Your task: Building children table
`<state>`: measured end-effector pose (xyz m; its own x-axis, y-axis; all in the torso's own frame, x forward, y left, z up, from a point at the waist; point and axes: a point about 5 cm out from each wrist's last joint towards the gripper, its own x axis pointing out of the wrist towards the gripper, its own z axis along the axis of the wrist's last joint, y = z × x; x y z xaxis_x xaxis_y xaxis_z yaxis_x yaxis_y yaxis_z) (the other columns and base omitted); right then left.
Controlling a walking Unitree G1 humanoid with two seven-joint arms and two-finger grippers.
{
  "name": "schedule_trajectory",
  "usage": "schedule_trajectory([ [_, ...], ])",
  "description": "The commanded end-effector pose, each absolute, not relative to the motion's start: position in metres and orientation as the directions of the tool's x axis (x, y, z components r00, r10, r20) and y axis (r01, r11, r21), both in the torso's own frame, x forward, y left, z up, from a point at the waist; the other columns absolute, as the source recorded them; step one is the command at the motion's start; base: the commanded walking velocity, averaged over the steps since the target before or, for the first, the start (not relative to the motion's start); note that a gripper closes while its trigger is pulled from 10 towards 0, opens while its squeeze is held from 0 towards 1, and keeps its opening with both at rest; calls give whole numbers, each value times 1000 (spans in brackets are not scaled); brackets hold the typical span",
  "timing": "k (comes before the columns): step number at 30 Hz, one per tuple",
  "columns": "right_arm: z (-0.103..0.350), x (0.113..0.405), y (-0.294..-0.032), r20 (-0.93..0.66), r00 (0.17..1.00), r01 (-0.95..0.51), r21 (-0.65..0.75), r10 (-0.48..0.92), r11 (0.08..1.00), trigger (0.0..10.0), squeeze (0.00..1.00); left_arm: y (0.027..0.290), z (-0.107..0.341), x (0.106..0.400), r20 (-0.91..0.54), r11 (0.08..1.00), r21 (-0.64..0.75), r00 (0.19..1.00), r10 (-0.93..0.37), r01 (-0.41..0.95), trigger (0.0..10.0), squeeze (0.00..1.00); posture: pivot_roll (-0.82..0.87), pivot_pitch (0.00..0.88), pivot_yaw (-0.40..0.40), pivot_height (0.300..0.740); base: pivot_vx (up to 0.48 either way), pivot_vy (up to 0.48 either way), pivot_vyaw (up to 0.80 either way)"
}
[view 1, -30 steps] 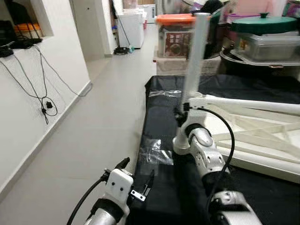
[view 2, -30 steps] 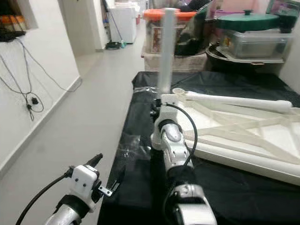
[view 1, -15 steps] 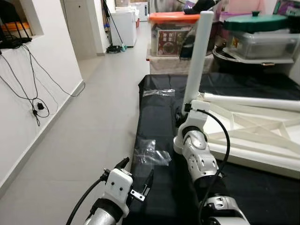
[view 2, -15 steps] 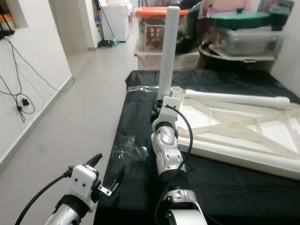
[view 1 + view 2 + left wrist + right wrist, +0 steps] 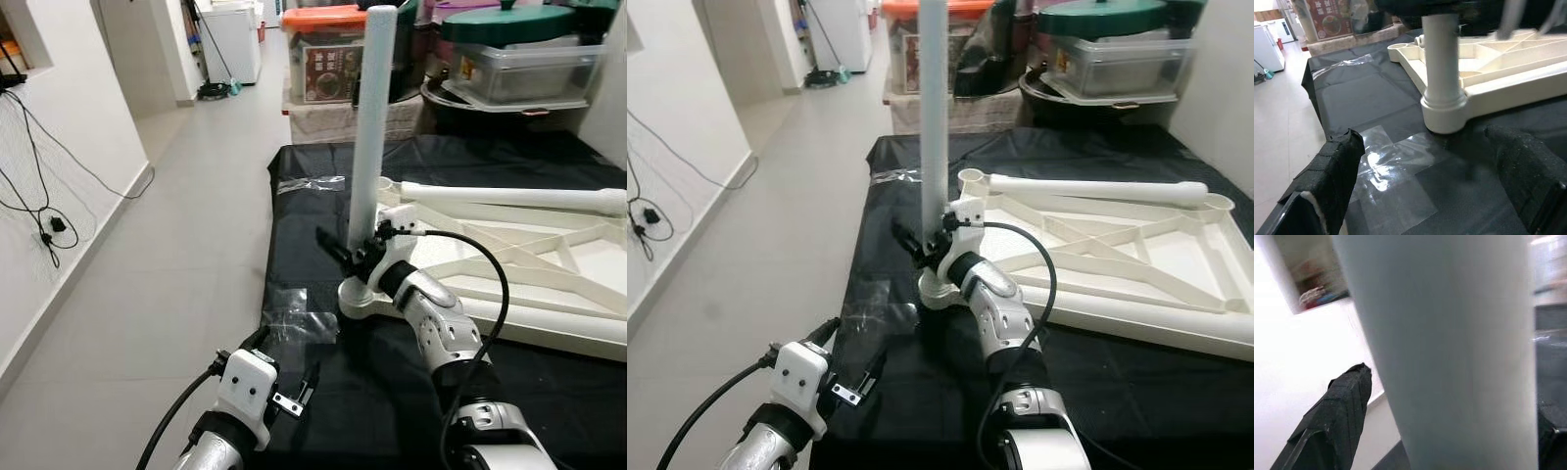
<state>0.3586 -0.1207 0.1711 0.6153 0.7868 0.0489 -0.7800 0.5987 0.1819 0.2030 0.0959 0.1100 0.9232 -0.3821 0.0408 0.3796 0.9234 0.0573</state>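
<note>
A black cloth [image 5: 323, 211] is spread over a low surface beside a tiled corridor, with storage tubs [image 5: 534, 64] stacked behind it. On the cloth the white table frame [image 5: 549, 284] is laid upside down, and one white leg [image 5: 370, 127] is stood upright in the corner socket [image 5: 361, 299] nearest the corridor; a second leg [image 5: 509, 199] is lying across the far side of the frame. The right gripper [image 5: 355, 257] is placed around the lower part of the upright leg, its black fingers [image 5: 1337, 416] seen on either side of the tube; whether the leg is actually clamped cannot be told. The left gripper [image 5: 1430, 181] is held low at the cloth's edge, spread wide and empty, aimed at the socket.

The leg may not be fully seated, so it could be tipped out by a sideways pull on release. The socket lies close to the cloth's edge, so the frame could be pushed toward the floor by downward force. Taped plastic film [image 5: 1396, 171] beside the socket could be snagged
</note>
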Motion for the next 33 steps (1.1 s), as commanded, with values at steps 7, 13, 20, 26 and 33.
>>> schedule_trajectory([
  [7, 183, 347, -113, 20, 197, -965, 181, 980, 190, 10000, 0, 96, 106, 202, 22, 925, 57, 926, -378, 376, 10000, 0, -2, 0, 14, 740, 0, 0, 0],
  [13, 177, 345, -110, -11, 97, -977, 192, 995, 98, 0, 0, 96, 109, 201, 55, 925, 62, 924, -378, 374, 10000, 0, 3, 0, 9, 740, 0, 0, 0],
  [20, 154, 340, -110, -78, 125, -966, 218, 989, 139, 0, 0, 97, 111, 200, 74, 927, 56, 924, -374, 371, 10000, 0, 2, 0, 10, 740, 0, 0, 0],
  [26, 142, 340, -108, -74, 261, -948, 170, 962, 270, 0, 0, 96, 110, 201, 67, 925, 53, 923, -378, 375, 10000, 0, -4, 0, 10, 740, 0, 0, 0],
  [33, 144, 382, -150, -113, 968, -214, 102, 225, 971, 0, 0, 97, 108, 200, 58, 923, 51, 921, -384, 382, 10000, 0, -15, 0, 22, 740, 0, 0, 0],
])
